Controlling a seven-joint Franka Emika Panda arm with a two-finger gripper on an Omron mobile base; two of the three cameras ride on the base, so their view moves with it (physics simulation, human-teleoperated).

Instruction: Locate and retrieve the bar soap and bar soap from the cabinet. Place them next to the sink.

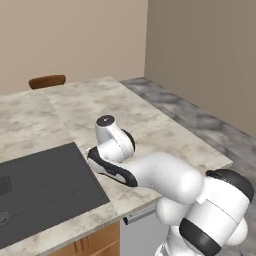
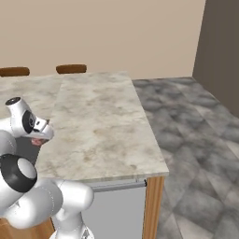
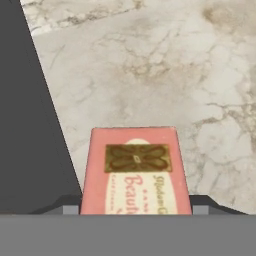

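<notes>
A salmon-pink bar soap (image 3: 134,170) with a gold emblem and printed script sits between my gripper's (image 3: 135,207) two dark fingertips, which are shut on it. In the hand view the soap hangs just above the marble counter (image 3: 165,75), beside the edge of a dark grey panel (image 3: 25,125). The same panel (image 1: 45,190) is set flat in the counter at the left of the left base view, and I cannot tell whether it is the sink. The hand (image 2: 35,128) is low over the counter, with a bit of pink under it. The cabinet is in view below the counter.
Brown chair backs (image 1: 47,81) (image 2: 71,68) stand at the counter's far edge. The marble top (image 2: 98,121) stretches right to an edge above grey tiled floor (image 2: 186,140). A silver handle (image 2: 116,186) runs below the front edge.
</notes>
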